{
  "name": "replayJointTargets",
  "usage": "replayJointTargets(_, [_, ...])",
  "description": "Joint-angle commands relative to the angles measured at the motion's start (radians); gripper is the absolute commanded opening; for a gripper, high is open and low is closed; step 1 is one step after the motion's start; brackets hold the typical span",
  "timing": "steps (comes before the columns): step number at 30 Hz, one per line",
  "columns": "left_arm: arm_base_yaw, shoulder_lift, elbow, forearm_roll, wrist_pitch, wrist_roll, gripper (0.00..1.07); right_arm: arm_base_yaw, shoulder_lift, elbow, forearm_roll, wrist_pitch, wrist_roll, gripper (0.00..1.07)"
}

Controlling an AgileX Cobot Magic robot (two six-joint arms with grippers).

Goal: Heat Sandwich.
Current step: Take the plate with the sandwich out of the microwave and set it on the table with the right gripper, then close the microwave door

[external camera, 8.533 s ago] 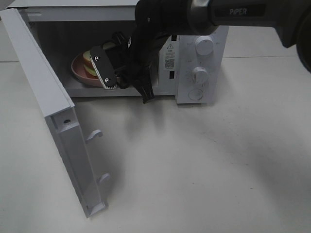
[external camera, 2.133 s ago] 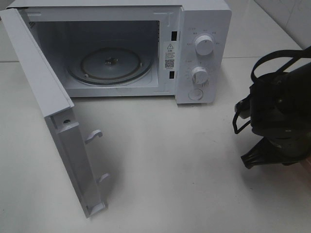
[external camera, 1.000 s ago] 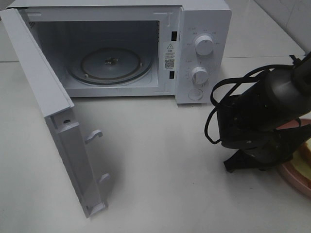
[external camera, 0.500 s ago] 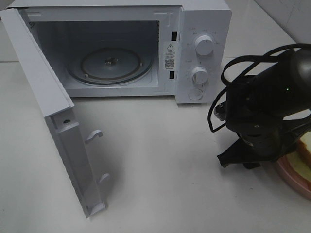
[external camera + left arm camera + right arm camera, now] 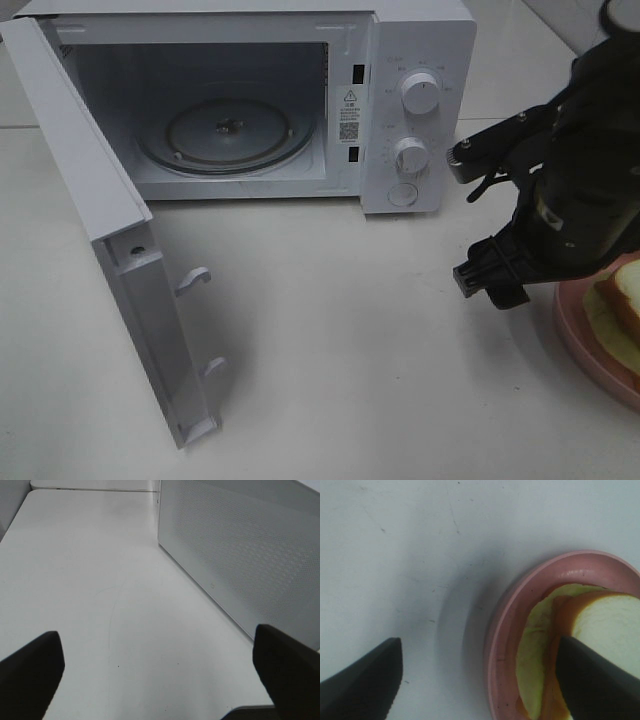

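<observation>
1. Right wrist view: the right gripper [image 5: 475,675] has its jaws spread, straddling the pink plate's [image 5: 495,640] rim, gripping nothing.
2. The sandwich [image 5: 570,650] lies on that plate, on the bench [image 5: 350,340], apparently set down after heating.
3. The left gripper [image 5: 160,672] is spread wide and empty beside the microwave [image 5: 420,110], whose door [image 5: 110,250] hangs open.

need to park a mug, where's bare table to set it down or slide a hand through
Bare table runs from the open microwave door across to the right gripper, in front of the microwave. The turntable is bare too. It is crowded at the right edge, around the pink plate with the sandwich.
</observation>
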Motion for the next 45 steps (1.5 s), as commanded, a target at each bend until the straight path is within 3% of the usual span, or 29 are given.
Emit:
replayJointTargets(1, [0.005, -0.005, 0.002, -0.002, -0.004, -0.007, 0.97, 0.000, -0.085, -0.002, 0.088, 0.011, -0.120, 0.82])
replayJointTargets(6, [0.005, -0.005, 0.002, -0.002, -0.004, -0.007, 0.97, 0.000, -0.217, -0.002, 0.222, 0.038, -0.334, 0.82])
replayJointTargets(12, [0.005, -0.005, 0.002, -0.002, -0.004, -0.007, 0.97, 0.000, -0.309, -0.002, 0.255, 0.131, -0.416, 0.81])
replayJointTargets(21, [0.005, -0.005, 0.002, -0.002, -0.004, -0.007, 0.97, 0.000, -0.508, -0.002, 0.418, 0.240, -0.591, 0.79])
replayJointTargets(38, [0.005, -0.005, 0.002, -0.002, -0.004, -0.007, 0.97, -0.003, -0.883, -0.001, 0.427, 0.366, -0.608, 0.76])
replayJointTargets(41, [0.005, -0.005, 0.002, -0.002, -0.004, -0.007, 0.97, -0.003, -0.924, 0.014, 0.426, 0.375, -0.603, 0.76])
replayJointTargets(45, [0.005, -0.005, 0.002, -0.002, -0.004, -0.007, 0.97, -0.004, -1.020, 0.109, 0.427, 0.372, -0.547, 0.76])
